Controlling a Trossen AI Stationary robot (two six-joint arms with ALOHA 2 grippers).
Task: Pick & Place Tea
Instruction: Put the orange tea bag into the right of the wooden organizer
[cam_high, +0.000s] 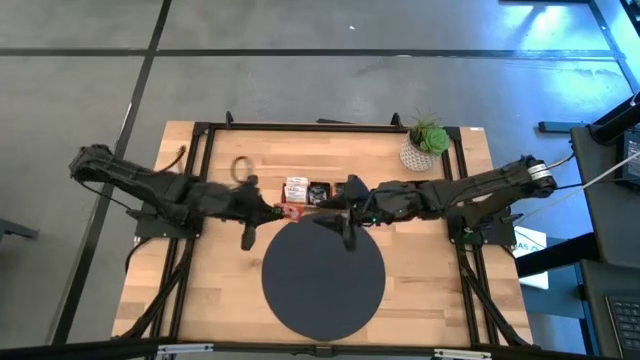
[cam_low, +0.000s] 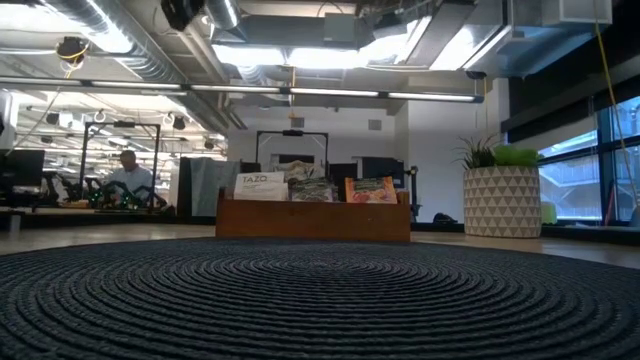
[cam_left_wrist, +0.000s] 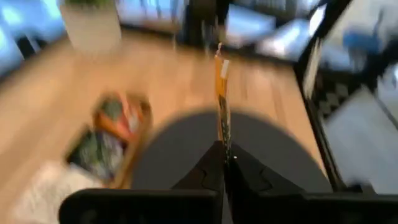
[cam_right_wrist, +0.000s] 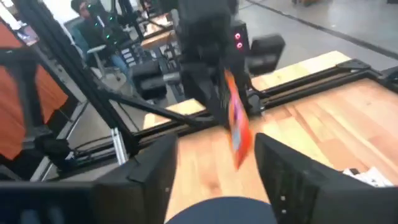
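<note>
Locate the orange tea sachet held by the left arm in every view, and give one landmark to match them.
High view: orange sachet at the left end effector, just above the dark round mat.
Low view: not in it.
Left wrist view: edge-on, pinched between the fingers.
Right wrist view: hanging at centre.
Shared landmark: the mat.

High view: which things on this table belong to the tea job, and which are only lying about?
Job:
- orange sachet, clamped in the left gripper
- tea sachets standing in the wooden tray
- dark round mat, probably where the tea goes
- right gripper, open, facing the left one

Lying about:
- potted plant
- small loop on the wood
</note>
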